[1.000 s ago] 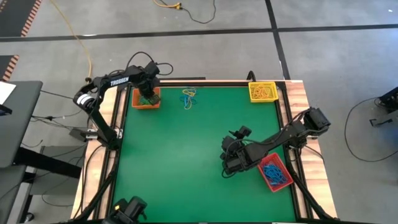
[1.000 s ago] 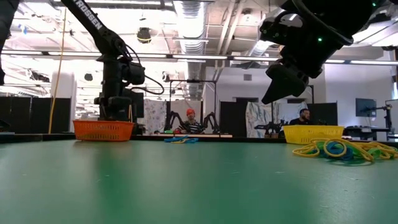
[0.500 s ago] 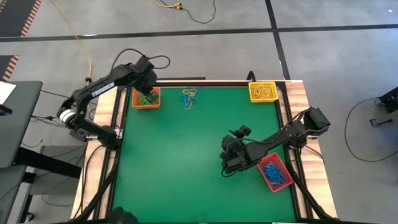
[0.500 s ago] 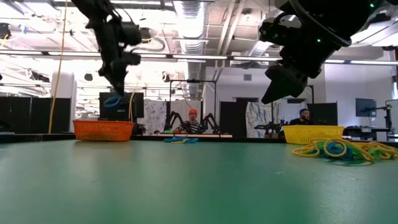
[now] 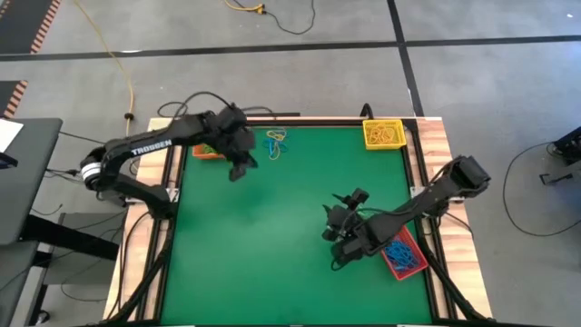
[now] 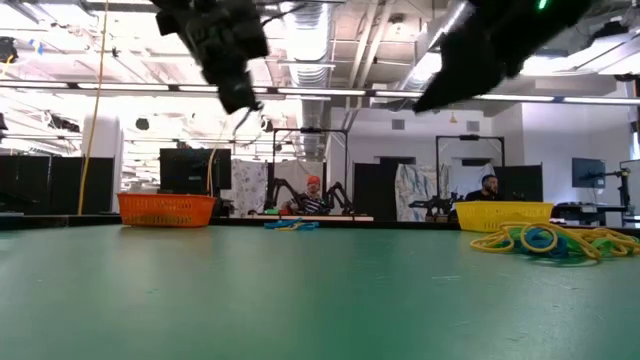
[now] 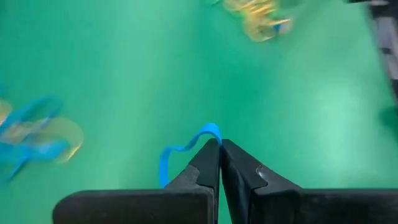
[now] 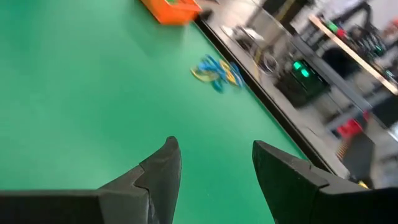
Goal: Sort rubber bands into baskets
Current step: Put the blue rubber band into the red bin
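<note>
My left gripper [image 5: 241, 169] hangs over the green table [image 5: 272, 236], to the right of the orange basket [image 5: 205, 152], and is shut on a blue rubber band [image 7: 179, 151]. A small heap of yellow, blue and green rubber bands [image 5: 275, 143] lies on the table near the far edge. My right gripper [image 5: 338, 222] stands open and empty in the air beside the red basket [image 5: 402, 257], which holds blue bands. The yellow basket [image 5: 383, 133] holds yellow bands at the far right corner. My left gripper pinches the blue rubber band between its two fingertips [image 7: 211, 155], at a bend of the loop [image 7: 209, 132]. The fingers slant downward. The rest of the band curls out slack beside one finger, clear of the table.
The left arm hides part of the orange basket. In the low view a second heap of bands [image 6: 545, 240] lies on the table at the right, in front of the yellow basket [image 6: 503, 214]. The wide middle of the green mat [image 5: 272, 236] is bare. People sit in the room beyond.
My left gripper has risen out of the orange basket with the blue band, swung toward the table's right and near side, and rolled about its own line. The band has come up clear of the basket. My right gripper has risen a little, still open.
</note>
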